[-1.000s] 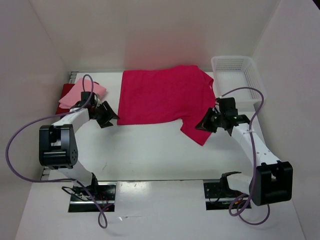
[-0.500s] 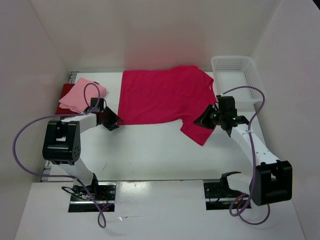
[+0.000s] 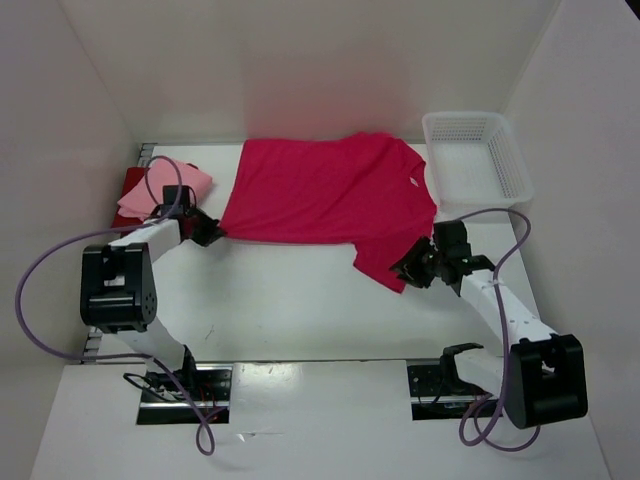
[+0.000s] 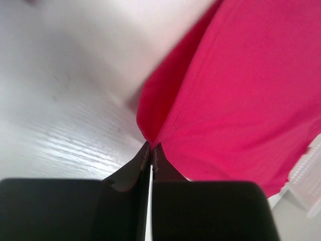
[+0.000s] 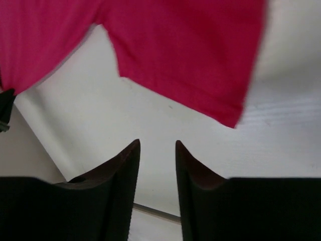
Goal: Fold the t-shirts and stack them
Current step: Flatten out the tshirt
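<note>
Top external view: a magenta shirt (image 3: 320, 195) lies spread flat on the white table (image 3: 300, 300), from the centre out toward 12 o'clock, its hem side toward 9 o'clock and its collar side toward 3 o'clock. One sleeve (image 3: 385, 262) hangs out toward 5 o'clock.

The left gripper (image 3: 207, 230) sits at the shirt's 8 o'clock corner. In the left wrist view the left gripper (image 4: 151, 149) has its two fingers pressed together with only a thin slit between them, and the corner of the magenta shirt (image 4: 241, 90) is pinched at their tips, the cloth rising from there in a small fold.

The right gripper (image 3: 410, 270) is at 4 o'clock, just beside the loose sleeve. In the right wrist view the right gripper (image 5: 156, 148) has its fingers apart with a narrow gap and nothing between them but bare table. The hem of the sleeve (image 5: 190, 55) lies just ahead of the fingertips, and they do not touch it.

At 10 o'clock a light pink shirt (image 3: 180, 182) lies folded on top of a dark red shirt (image 3: 128, 192), of which only the outer edge shows. The pile is just beside the left gripper.

A white mesh basket (image 3: 505, 165) stands at 2 o'clock, close to the shirt's collar side.
</note>
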You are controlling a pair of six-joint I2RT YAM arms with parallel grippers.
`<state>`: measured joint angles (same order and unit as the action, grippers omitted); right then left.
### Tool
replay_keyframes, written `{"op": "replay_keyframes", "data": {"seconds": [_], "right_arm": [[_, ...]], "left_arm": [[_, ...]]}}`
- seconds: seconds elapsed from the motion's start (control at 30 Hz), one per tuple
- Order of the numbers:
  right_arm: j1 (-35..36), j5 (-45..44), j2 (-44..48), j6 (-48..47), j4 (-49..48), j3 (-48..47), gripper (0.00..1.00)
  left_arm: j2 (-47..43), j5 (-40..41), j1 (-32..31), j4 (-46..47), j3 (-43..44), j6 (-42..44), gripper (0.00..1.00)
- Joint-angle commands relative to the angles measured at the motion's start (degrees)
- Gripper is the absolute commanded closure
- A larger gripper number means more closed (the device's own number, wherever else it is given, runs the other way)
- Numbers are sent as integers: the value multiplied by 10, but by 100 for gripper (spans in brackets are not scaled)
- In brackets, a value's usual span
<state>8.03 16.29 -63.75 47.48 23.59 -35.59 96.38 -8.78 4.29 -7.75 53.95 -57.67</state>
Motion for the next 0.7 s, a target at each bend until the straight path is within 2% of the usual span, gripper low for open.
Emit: {"op": "replay_keyframes", "data": {"seconds": [0.0, 0.07, 0.1, 0.17, 0.2, 0.3, 0.4, 0.57, 0.67], "right_arm": [[9, -53, 38, 52, 0, 35, 57], [26, -75, 49, 62, 14, 41, 48], [36, -96, 49, 73, 20, 41, 37], [65, -112, 55, 99, 25, 47, 34], [75, -112, 55, 109, 25, 54, 34], [119, -107, 42, 149, 13, 85, 43], [162, -92, 36, 190, -31, 117, 43], [168, -119, 14, 204, -71, 122, 43], [168, -130, -13, 209, -95, 129, 49]], "left_arm": [[-51, 14, 43, -23, 33, 64, 100], [-51, 0, 55, -28, 27, 77, 100], [-51, -7, 61, -28, 20, 84, 100], [-51, -23, 67, -28, 15, 85, 100], [-45, -23, 67, -28, 15, 90, 100], [-51, -41, 73, -22, 0, 90, 100], [-51, -61, 73, -14, -13, 90, 100], [-51, -79, 73, -8, -24, 95, 100], [-56, -79, 68, -8, -32, 100, 100]]}}
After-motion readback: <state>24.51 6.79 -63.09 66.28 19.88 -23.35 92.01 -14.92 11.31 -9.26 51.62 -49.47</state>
